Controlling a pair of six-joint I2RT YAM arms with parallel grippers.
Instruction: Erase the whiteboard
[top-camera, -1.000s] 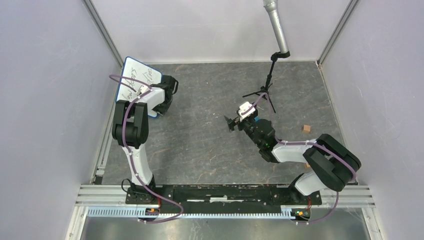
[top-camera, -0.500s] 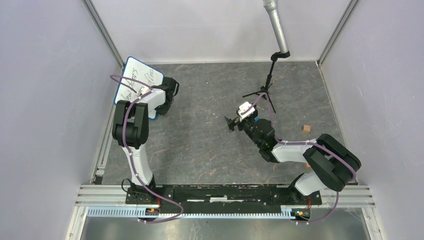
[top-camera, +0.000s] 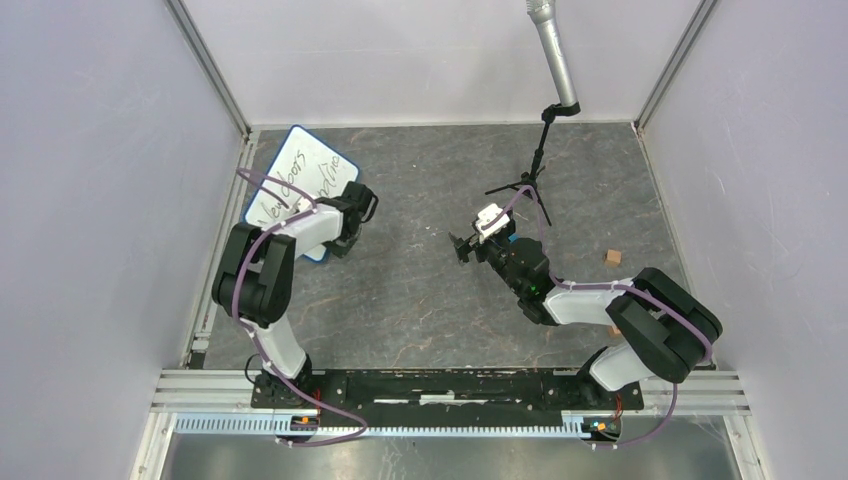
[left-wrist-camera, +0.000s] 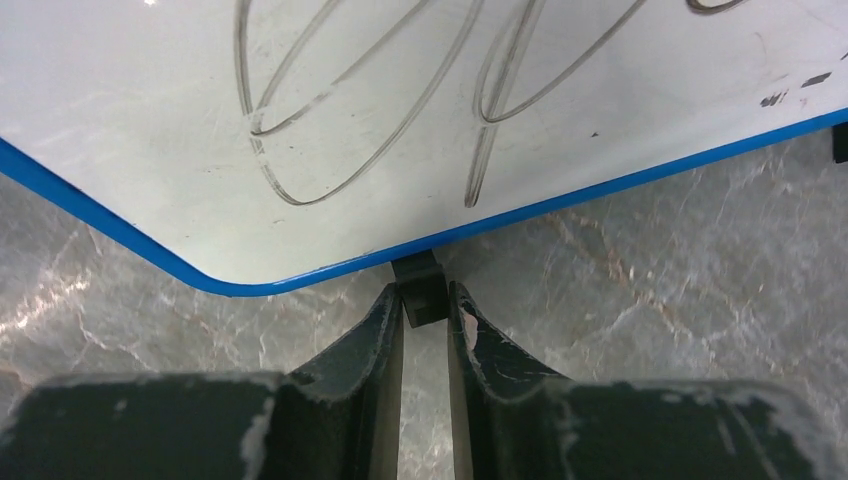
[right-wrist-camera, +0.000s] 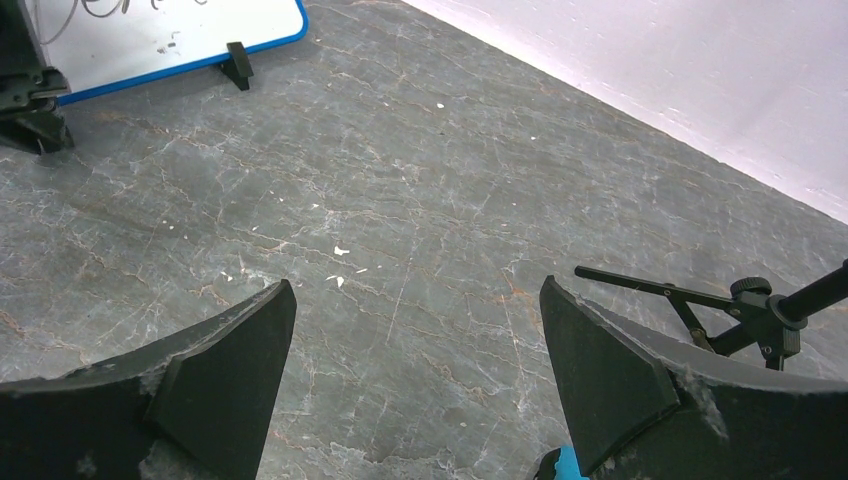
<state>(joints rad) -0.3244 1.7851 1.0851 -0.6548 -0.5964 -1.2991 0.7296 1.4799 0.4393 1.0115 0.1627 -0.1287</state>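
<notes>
whiteboard turned and shifted rightward, left jaws clenched on its black foot; right jaws released above counter.

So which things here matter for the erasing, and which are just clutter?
Job: whiteboard, writing on it; left end effector clamped on its foot; right end effector, open.
Lying about: microphone on its stand; small brown block.

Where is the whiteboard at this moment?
In the top view, the whiteboard is at the far left of the table, beside the left wall; the left gripper pinches a foot at its near edge.
</notes>
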